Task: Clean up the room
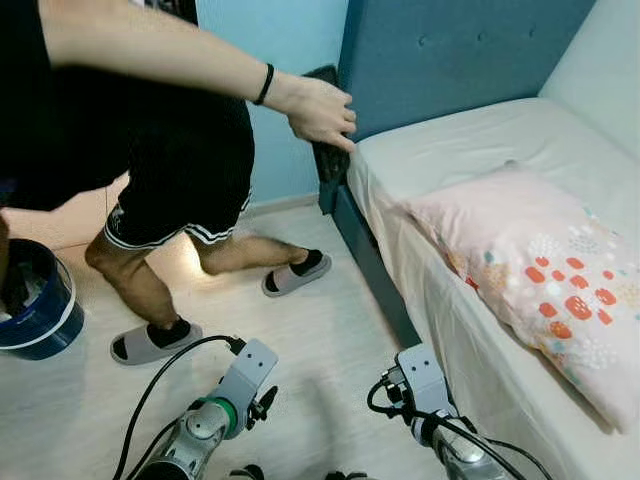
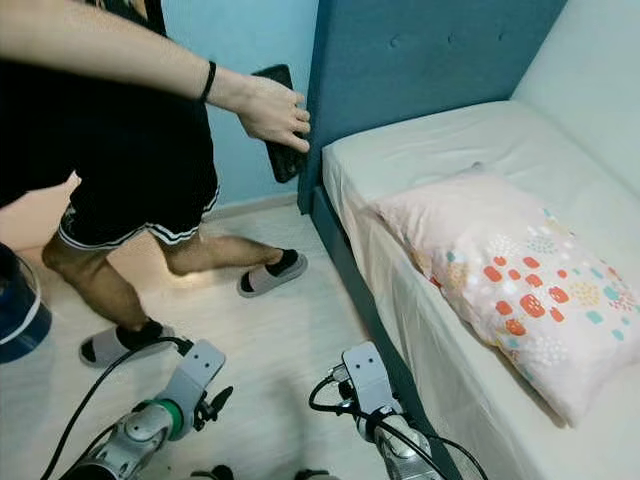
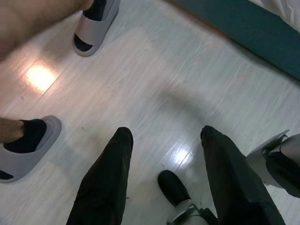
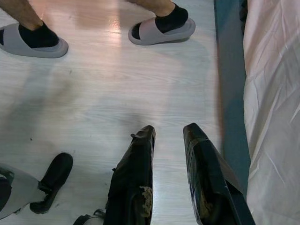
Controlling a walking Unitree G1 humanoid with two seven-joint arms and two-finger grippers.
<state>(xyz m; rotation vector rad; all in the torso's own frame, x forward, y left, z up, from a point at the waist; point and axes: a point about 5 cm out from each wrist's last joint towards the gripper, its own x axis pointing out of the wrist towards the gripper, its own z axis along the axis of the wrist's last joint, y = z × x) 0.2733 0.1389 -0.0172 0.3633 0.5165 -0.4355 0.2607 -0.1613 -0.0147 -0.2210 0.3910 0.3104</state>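
We stood beside the bed, both arms hanging low over the pale floor. Our left claw was spread wide and held nothing; our right claw was parted more narrowly, also holding nothing. A person's hand gripped a dark flat object by the blue headboard. The pillow lay skewed on the sheet, and a blue bucket stood off to our left. We judged no tidying step had begun; next we needed to pick a target, likely the pillow, and raise an arm toward it.
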